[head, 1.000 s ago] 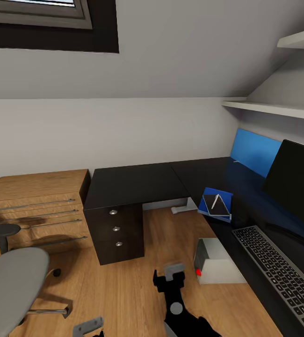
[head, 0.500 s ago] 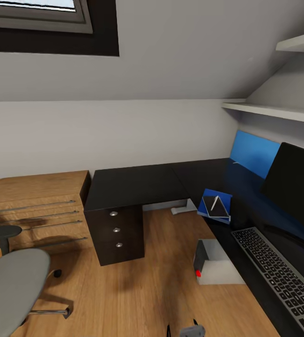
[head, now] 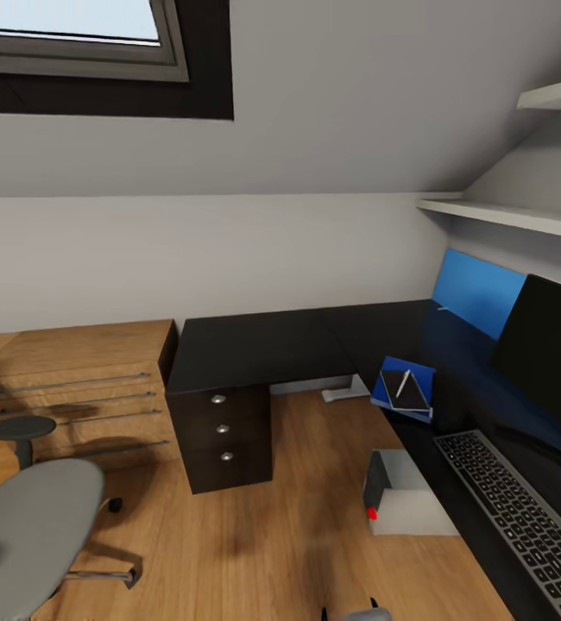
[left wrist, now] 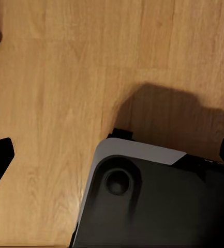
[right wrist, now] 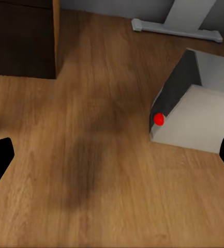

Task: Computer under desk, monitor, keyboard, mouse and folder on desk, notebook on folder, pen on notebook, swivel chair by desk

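Right tool (right wrist: 112, 155) wide open, empty, above floor (right wrist: 65, 155).

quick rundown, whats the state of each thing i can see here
folder: flat on the desk, past the keyboard's far end
notebook: stacked on the folder
pen: lying on the notebook
keyboard: on the desk in front of the monitor
monitor: upright on the desk, screen dark
desk: three drawers shut
swivel chair: on the floor, apart from the desk

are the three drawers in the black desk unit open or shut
Shut. All three drawer fronts sit flush in the black unit under the desk, only their round silver knobs standing out.
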Motion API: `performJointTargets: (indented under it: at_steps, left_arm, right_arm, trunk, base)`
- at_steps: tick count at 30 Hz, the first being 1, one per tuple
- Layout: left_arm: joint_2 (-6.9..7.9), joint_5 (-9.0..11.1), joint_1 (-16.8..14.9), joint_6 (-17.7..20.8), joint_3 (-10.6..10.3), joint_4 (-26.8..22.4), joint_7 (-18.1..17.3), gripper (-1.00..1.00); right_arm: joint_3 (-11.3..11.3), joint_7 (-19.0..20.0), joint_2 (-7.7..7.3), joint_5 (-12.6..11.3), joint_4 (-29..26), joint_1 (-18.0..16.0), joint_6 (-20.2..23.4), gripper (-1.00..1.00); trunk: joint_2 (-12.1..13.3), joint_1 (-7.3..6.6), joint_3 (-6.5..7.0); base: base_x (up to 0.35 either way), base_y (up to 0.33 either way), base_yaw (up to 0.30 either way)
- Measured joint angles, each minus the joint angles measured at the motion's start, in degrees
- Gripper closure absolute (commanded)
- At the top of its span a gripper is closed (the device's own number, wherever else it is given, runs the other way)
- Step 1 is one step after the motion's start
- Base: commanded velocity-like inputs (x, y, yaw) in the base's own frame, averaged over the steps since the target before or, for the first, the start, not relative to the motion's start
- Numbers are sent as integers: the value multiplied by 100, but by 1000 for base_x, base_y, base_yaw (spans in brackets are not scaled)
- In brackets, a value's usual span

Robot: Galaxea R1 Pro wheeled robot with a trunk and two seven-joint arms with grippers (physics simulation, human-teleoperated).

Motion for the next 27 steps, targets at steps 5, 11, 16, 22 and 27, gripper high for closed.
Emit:
performJointTargets:
  at_steps: [5,11,16,22,27]
  left_arm:
    - [-3,-7,0,-35,1,62,1,-100]
    - [-6,-22,1,-425,9,206,39,-100]
    - [-19,-18,1,-557,10,252,50,-100]
    - [-23,-14,1,-583,13,260,53,-100]
    - [-18,-14,1,-591,11,265,53,-100]
  right_arm:
    - [31,1,-32,34,7,0,-34,-100]
    - [43,2,-56,45,14,0,-269,-100]
    - [31,2,-59,27,11,0,-337,-100]
    - [16,-5,-61,11,18,0,-635,-100]
    - [13,-17,-65,13,169,0,-1125,-100]
  trunk:
    - [201,-110,124]
    - [442,-242,255]
    - [642,-352,346]
    - [883,-484,454]
    - [1046,-572,527]
  base:
    - [0,0,210]
    - [0,0,257]
    - [0,0,283]
    - [0,0,287]
    - [0,0,288]
